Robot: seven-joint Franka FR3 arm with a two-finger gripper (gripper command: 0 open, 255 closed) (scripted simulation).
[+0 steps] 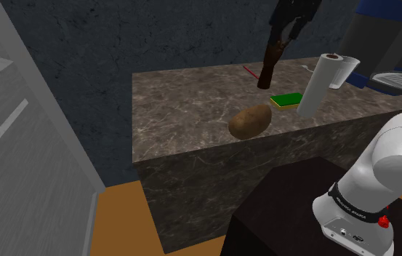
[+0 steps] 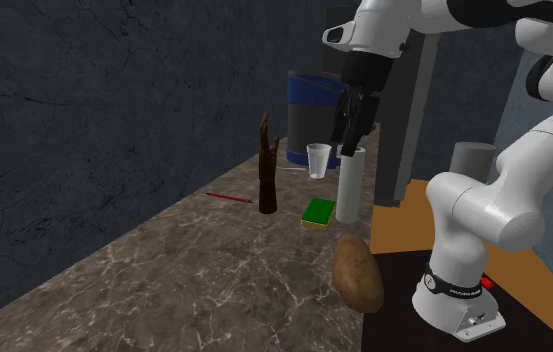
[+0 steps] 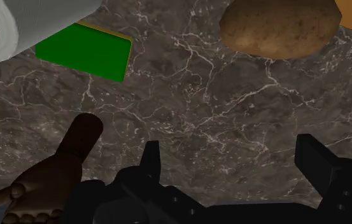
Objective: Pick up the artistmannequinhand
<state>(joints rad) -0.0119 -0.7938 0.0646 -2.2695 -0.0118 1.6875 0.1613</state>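
The gripper [image 3: 230, 143] hangs above a dark marble counter [image 1: 185, 109] veined in white. Its two black fingers stand wide apart, with only bare stone between them. The artist mannequin hand [image 3: 60, 172], of dark brown wood, stands upright on the counter just outside one finger, not in the gap and not touched. Farther out from the fingertips on that same side lie a green sponge [image 3: 85, 51] with a yellow edge and a white paper roll [image 3: 28, 25]. A brown potato [image 3: 276, 28] lies out past the other finger, near the counter's edge. Behind the counter rises a rough blue-grey wall [image 1: 155, 36]. Below the gripper's level, an orange-brown floor [image 1: 123, 218] runs between the counter and a pale panelled door [image 1: 17, 131].
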